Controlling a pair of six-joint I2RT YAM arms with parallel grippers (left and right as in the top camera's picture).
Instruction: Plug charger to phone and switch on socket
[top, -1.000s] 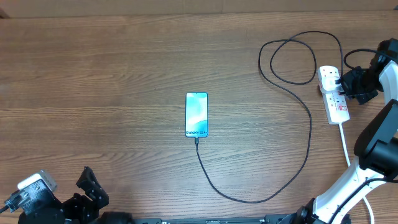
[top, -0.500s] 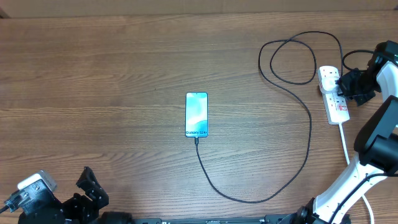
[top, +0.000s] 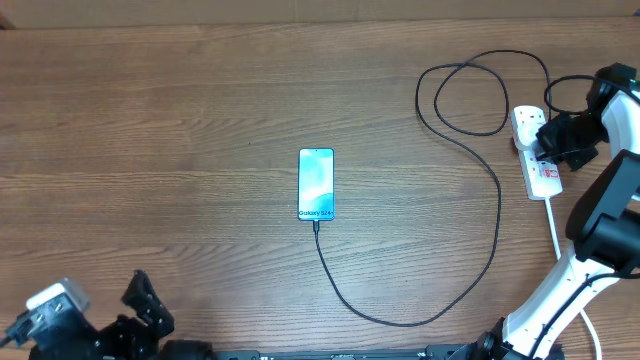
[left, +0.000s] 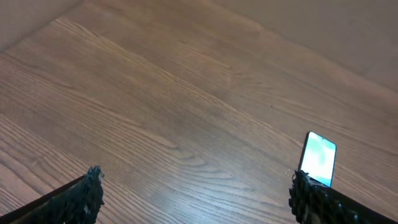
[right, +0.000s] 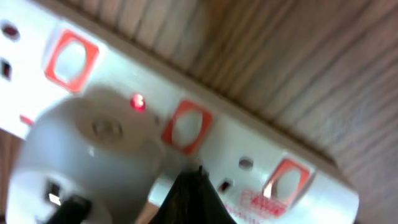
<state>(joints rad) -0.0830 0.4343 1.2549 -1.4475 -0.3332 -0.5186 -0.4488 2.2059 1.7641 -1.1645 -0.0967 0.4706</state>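
Press closed right fingers (right: 186, 199) straight down on red switch (right: 185, 126) of socket (top: 545, 180); leave open left fingers (left: 78, 199) far from socket.

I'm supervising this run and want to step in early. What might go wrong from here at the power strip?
1. A red light already glows on the socket; another press by the shut right gripper might switch it off.
2. The socket lies loose on the table, so a sideways push may slide it.
3. The charger loops close by; when the gripper pulls back it could snag it and tug the phone.
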